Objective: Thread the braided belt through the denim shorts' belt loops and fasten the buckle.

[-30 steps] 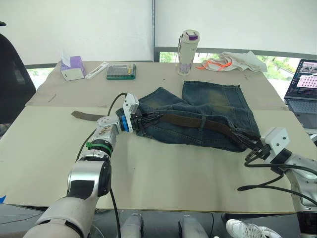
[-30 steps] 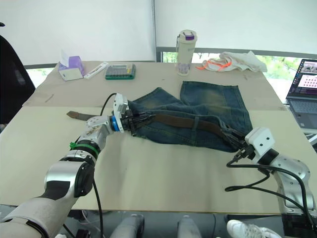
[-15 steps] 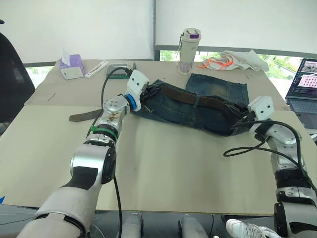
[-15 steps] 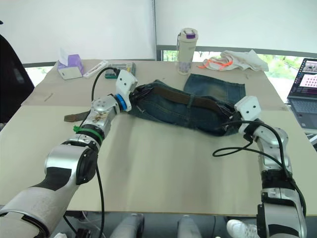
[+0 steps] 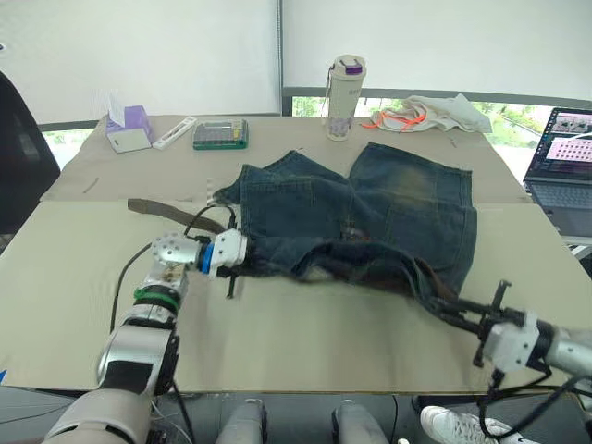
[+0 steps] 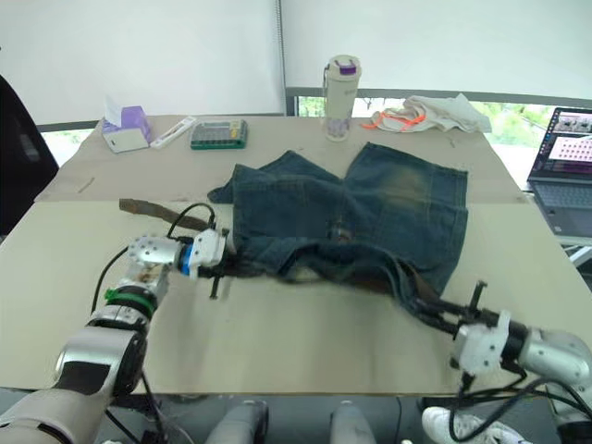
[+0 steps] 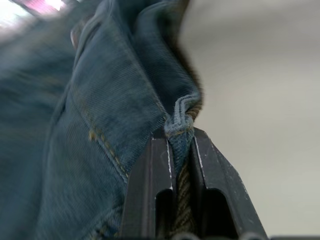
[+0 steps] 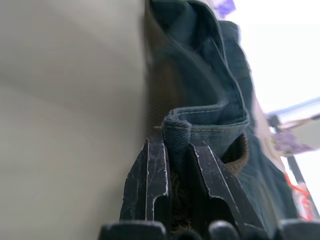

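— Where are we?
— My left gripper [image 7: 178, 150] and right gripper [image 8: 176, 150] each pinch the denim shorts [image 5: 370, 217] by the waistband, braided belt [image 5: 166, 210] trailing left on the table [image 5: 305, 342].
— Next?
— I judge threading unfinished; lay flat, feed the strap.

An office or lab room: a wide beige tabletop [image 5: 305, 351] by white roller blinds [image 5: 139, 46], an open laptop [image 5: 560, 153], a calculator [image 5: 220, 134], a tissue box [image 5: 128, 128] and a black office chair [image 5: 14, 148].

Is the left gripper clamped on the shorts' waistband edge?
Yes: in the left wrist view the left gripper's two black fingers pinch the denim shorts' folded waistband edge.
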